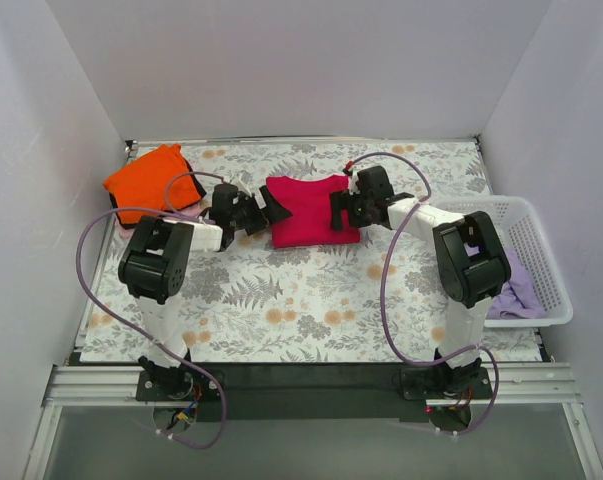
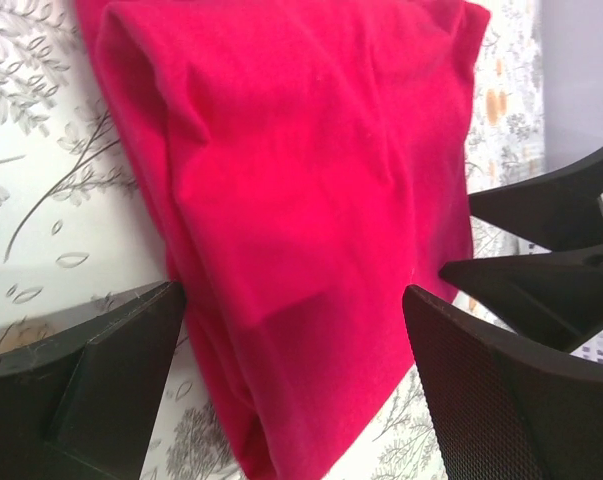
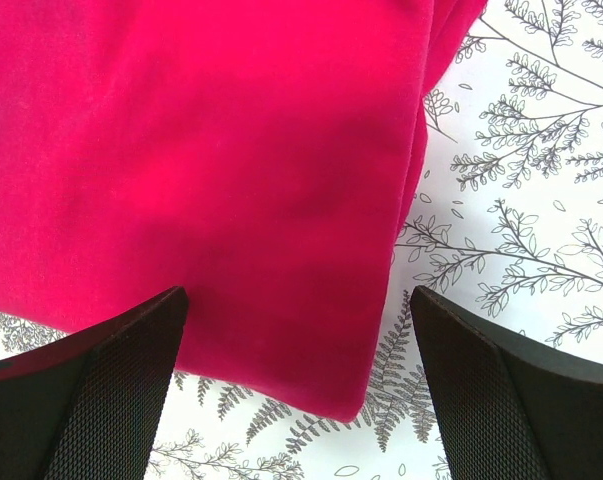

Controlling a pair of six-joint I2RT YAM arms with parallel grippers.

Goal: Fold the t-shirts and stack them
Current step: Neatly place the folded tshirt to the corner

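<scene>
Your left gripper (image 1: 264,214) and right gripper (image 1: 339,212) are both standing with jaws spread wide, pinching nothing. The crimson-magenta folded cloth t-shirt (image 1: 309,208) is lying flat between them, with its left edge at the left gripper and its right edge at the right one.

The overhead view is showing you what the wrist cameras are missing. A bright orange folded t-shirt (image 1: 149,180) is sitting well out to the left of the left gripper, toward the far corner. A lavender purple t-shirt (image 1: 516,290) is lying crumpled in the white plastic lattice basket (image 1: 546,250), out to the right of the right gripper. Purple cables (image 1: 96,250) are looping off both arms.

The left wrist view is giving you the fold layers along the crimson shirt's edge, running down between its fingers (image 2: 111,380). The right gripper's black fingers are showing at the shirt's far edge. The right wrist view is showing one smooth corner of the shirt lying between its fingers (image 3: 101,380). Whether any fingertip is touching the cloth, you cannot tell.

The table (image 1: 281,290) is carrying a white covering printed with grey ferns and orange blossoms. Plain white walls (image 1: 311,70) are enclosing it on three sides.
</scene>
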